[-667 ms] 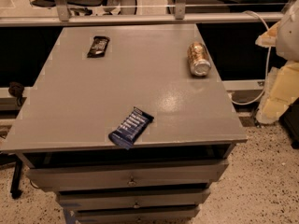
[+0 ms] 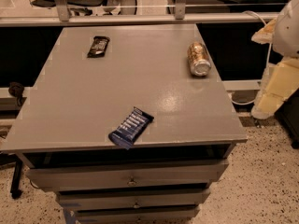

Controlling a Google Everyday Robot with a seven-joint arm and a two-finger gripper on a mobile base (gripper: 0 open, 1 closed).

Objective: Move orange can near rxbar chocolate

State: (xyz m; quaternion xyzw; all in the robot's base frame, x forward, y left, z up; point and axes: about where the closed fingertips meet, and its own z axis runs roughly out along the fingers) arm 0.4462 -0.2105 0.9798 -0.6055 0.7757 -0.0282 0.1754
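Note:
The orange can (image 2: pixel 198 59) lies on its side near the far right edge of the grey table (image 2: pixel 84 111), its silver top facing the front. The rxbar chocolate (image 2: pixel 98 46), a dark flat bar, lies at the far left of the table, well apart from the can. My gripper (image 2: pixel 275 90) shows only as pale cream and white arm parts at the right edge of the view. It is off the table, to the right of the can, and holds nothing I can see.
A blue-wrapped bar (image 2: pixel 131 127) lies near the table's front edge. Drawers (image 2: pixel 131 177) sit under the tabletop. A railing (image 2: pixel 140 17) and office chairs stand behind. A white cable (image 2: pixel 243 101) and speckled floor are at the right.

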